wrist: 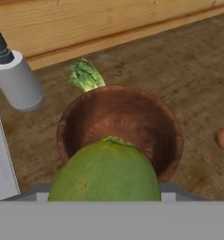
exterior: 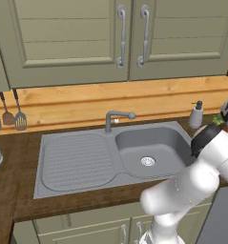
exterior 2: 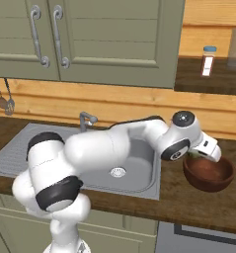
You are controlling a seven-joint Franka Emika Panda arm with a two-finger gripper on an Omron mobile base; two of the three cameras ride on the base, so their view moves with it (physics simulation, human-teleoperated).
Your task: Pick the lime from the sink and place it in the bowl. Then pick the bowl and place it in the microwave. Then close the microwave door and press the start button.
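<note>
I have the lime (wrist: 106, 171) in my gripper (exterior 2: 204, 156), held tight between the two fingers so it can't roll away. It sits right over the brown bowl (wrist: 120, 126), big and green in the hand view because the camera is so close. The bowl stands on the wooden counter (wrist: 188, 75), just past the sink (exterior: 149, 152) on its far side from the ribbed drainboard. I think I carried the lime there so it drops straight in. A grey soap bottle (wrist: 15, 77) and a leafy green thing (wrist: 86, 75) stand behind the bowl. A small brown thing (wrist: 223, 138) lies beside it.
</note>
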